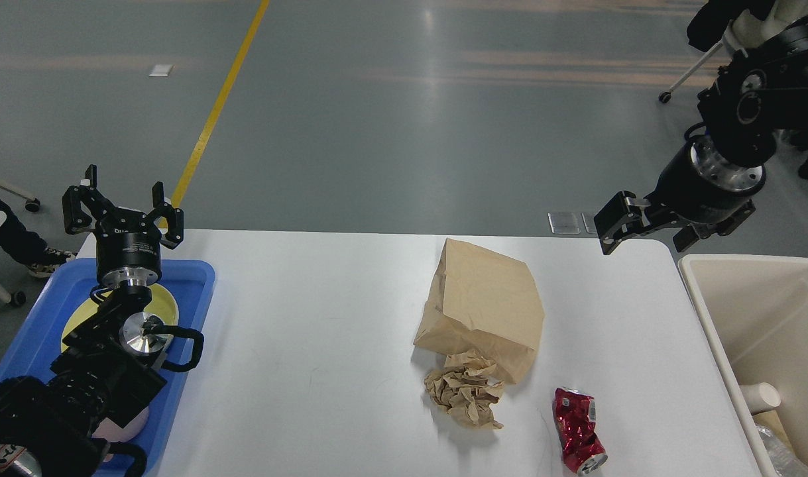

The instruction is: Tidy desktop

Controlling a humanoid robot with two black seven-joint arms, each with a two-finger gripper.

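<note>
The white desktop (311,318) carries a brown paper bag (483,298) lying on its side, a crumpled brown paper ball (466,396) in front of it, and a crushed red can (579,430) near the front right. My left gripper (122,199) is open and empty, held upright above the far end of the blue tray (198,278). My right gripper (650,235) is open and empty, hovering over the desktop's far right corner, right of and beyond the bag.
The blue tray at the left holds a yellow plate (165,301), mostly behind my left arm. A cream bin (708,318) stands off the right edge with a white cup (761,396) and clear plastic inside. An office chair stands at the far right.
</note>
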